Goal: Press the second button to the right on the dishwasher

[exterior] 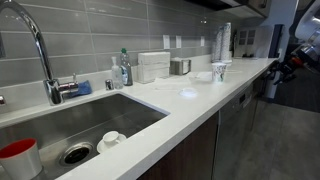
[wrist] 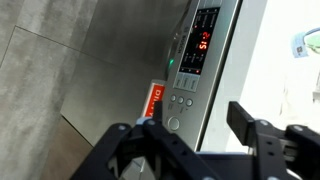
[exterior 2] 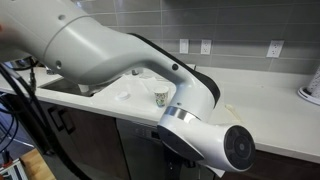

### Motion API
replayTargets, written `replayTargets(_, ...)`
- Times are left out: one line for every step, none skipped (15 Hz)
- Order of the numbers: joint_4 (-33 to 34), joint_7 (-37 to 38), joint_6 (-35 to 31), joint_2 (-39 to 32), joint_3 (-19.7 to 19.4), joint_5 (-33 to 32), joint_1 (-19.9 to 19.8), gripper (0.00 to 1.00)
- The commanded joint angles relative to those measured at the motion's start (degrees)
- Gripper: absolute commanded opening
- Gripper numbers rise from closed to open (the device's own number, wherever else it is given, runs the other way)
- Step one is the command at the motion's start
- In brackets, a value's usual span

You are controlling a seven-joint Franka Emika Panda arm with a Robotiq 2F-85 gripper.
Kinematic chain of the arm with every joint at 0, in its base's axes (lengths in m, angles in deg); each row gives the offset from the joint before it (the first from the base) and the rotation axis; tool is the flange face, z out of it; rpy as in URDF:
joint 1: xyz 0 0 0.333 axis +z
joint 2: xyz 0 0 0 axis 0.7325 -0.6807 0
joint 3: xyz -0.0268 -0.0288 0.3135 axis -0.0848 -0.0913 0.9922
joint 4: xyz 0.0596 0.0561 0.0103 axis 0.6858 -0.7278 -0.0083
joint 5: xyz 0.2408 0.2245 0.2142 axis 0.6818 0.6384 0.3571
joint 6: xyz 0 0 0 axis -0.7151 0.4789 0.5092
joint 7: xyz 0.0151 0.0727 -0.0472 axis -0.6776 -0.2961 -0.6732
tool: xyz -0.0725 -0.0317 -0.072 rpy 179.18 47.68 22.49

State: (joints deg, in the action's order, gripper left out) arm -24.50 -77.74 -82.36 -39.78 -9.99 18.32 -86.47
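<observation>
As the wrist view showed, the gripper (wrist: 193, 128) hung with jaws spread wide, holding nothing, close before the dishwasher (wrist: 120, 60), whose dark control strip (wrist: 192, 70) carried a red display (wrist: 205, 42) and small buttons (wrist: 188, 101). In an exterior view, the dishwasher (exterior: 232, 130) stood beneath the white countertop (exterior: 190, 95), right beside the sink (exterior: 60, 125).

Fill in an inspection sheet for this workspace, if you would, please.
Surface: white countertop, sink set in.
Job's things: dishwasher front under counter; control panel lit, red display, buttons beside it.
Clutter: soap bottle, paper cup, white cup in sink.
Grippers: gripper at the panel, jaws open, holding nothing.
Cables: dark cables beside the arm.
Surroundings: grey tiled wall, wall outlets.
</observation>
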Motion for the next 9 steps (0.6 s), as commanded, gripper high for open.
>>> replayTargets(-10.56,-5.99,-2.91,10.54,-0.94,-4.41,1.72,0.99)
replayTargets(-12.95,-7.67,-4.24,13.25,-1.11,-5.74,2.57,1.00)
replayTargets(-15.19,-9.16,-5.86,15.93,-1.24,-6.77,3.34,1.00)
replayTargets(-17.46,-10.41,-7.25,18.55,-1.34,-8.65,4.47,1.00)
replayTargets(-19.67,-11.16,-8.13,21.23,-1.49,-10.78,5.51,1.00)
replayTargets(-22.27,-12.09,-10.12,23.94,-1.49,-12.29,6.73,1.00)
replayTargets(-24.99,-12.46,-11.68,27.02,-1.54,-14.37,8.16,1.00)
replayTargets(-27.30,-12.99,-13.10,29.62,-1.52,-16.15,9.50,1.00)
replayTargets(-30.00,-12.67,-14.77,32.65,-1.61,-18.64,11.15,0.99)
